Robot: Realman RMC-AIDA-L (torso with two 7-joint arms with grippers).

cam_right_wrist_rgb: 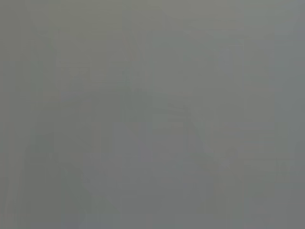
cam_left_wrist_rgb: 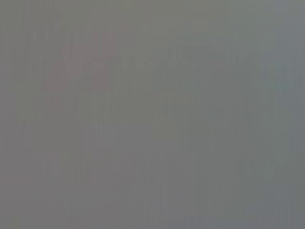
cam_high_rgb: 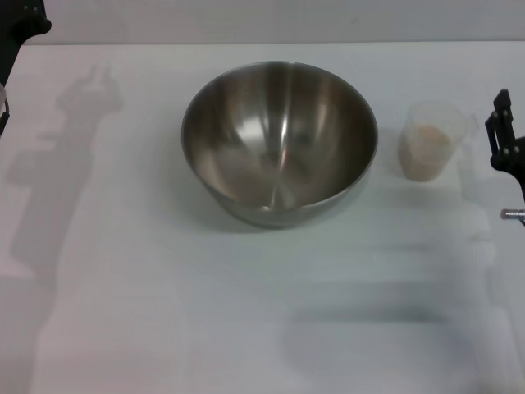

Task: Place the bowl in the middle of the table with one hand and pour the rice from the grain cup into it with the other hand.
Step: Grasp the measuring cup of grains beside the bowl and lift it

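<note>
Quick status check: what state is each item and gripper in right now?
bowl: upright on the table, empty.
grain cup: upright beside the bowl, apart from it, holding rice.
right gripper: near the cup, not touching.
left gripper: far-left corner, idle.

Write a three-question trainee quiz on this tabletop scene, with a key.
1. True or false: the large round stainless-steel bowl already holds the off-white rice.
2. The small clear plastic grain cup stands on which side of the bowl? A) robot's left B) robot's right
3. Fill in: the right gripper is beside the ___, not touching it.

Key: 1 false; 2 B; 3 cup. The left gripper sits at the white table's far left corner.
</note>
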